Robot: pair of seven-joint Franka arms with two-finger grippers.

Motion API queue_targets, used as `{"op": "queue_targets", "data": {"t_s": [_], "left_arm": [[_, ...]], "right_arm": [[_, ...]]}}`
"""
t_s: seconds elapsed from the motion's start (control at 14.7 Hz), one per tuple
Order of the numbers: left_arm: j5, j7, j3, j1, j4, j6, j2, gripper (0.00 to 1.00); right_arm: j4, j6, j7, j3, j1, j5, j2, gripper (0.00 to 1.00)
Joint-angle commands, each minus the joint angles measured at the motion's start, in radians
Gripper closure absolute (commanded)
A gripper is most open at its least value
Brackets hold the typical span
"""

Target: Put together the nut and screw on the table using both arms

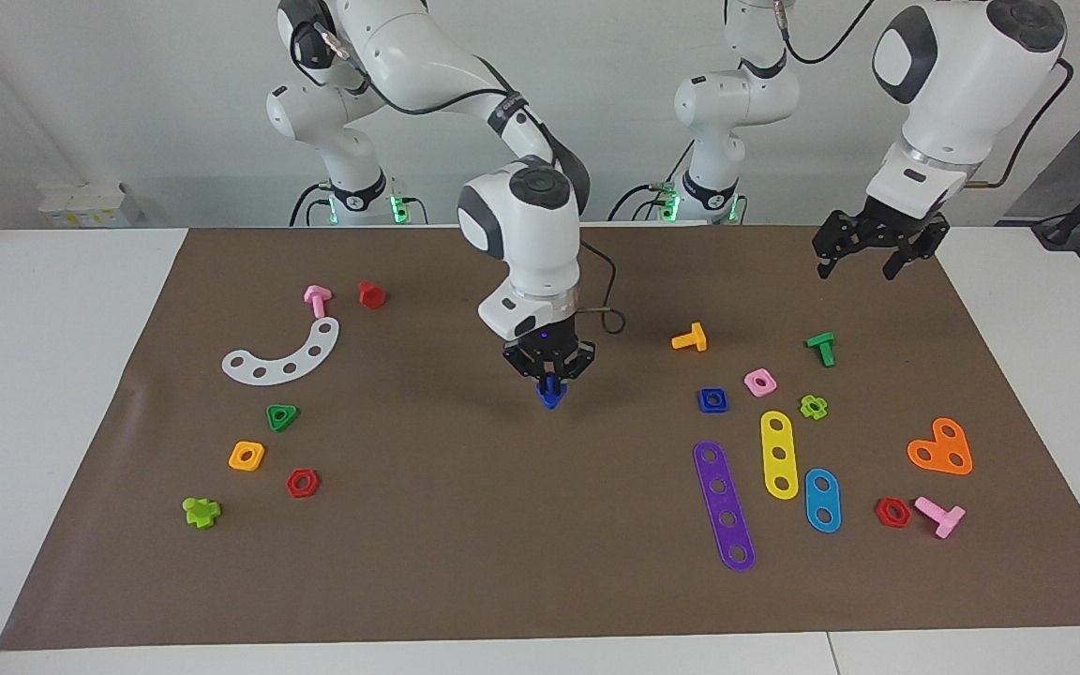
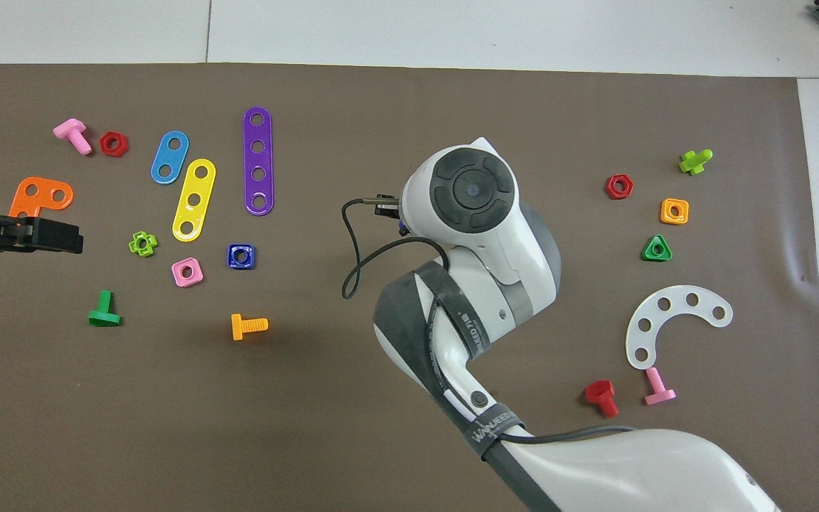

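Dark-blue, the screw (image 1: pixel 550 393) hangs pinched in the right gripper (image 1: pixel 549 375) at mid-frame, above the brown mat of the table (image 1: pixel 465 553). The nut (image 1: pixel 712 400) lies right of centre. At upper right, the left gripper (image 1: pixel 868 251) waits aloft, fingers spread.

No lettering reads clearly; the right arm's cable strap (image 2: pixel 489 432) bears only partly legible white print.
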Motion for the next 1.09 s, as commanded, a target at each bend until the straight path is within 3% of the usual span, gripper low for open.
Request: {"op": "queue_targets", "data": {"t_s": [0.0, 0.41, 0.75, 0.81, 0.88, 1.02], "left_arm": [[-0.012, -0.003, 0.009, -0.022, -0.028, -0.015, -0.015, 0.01], [-0.025, -0.016, 0.011, -0.056, -0.024, 0.017, 0.068, 0.01], [-0.027, -0.128, 0.011, -0.111, -0.039, 0.141, 0.168, 0.02], [-0.027, -0.147, 0.011, -0.120, -0.048, 0.174, 0.177, 0.02], [-0.027, -0.147, 0.011, -0.120, -0.076, 0.204, 0.173, 0.02], [-0.027, -0.145, 0.011, -0.119, -0.091, 0.238, 0.176, 0.02]], "right_arm": [[0.035, 0.052, 0.089, -0.003, 0.050, -0.028, 0.060, 1.00], [0.011, 0.140, 0.124, -0.003, 0.078, -0.034, 0.102, 1.00], [-0.038, 0.147, 0.124, -0.003, 0.080, -0.064, 0.097, 1.00], [-0.043, 0.147, 0.126, -0.003, 0.080, -0.072, 0.095, 0.63], [-0.043, 0.147, 0.127, -0.003, 0.080, -0.074, 0.094, 0.01], [-0.040, 0.144, 0.130, -0.003, 0.080, -0.074, 0.094, 0.00]]}}
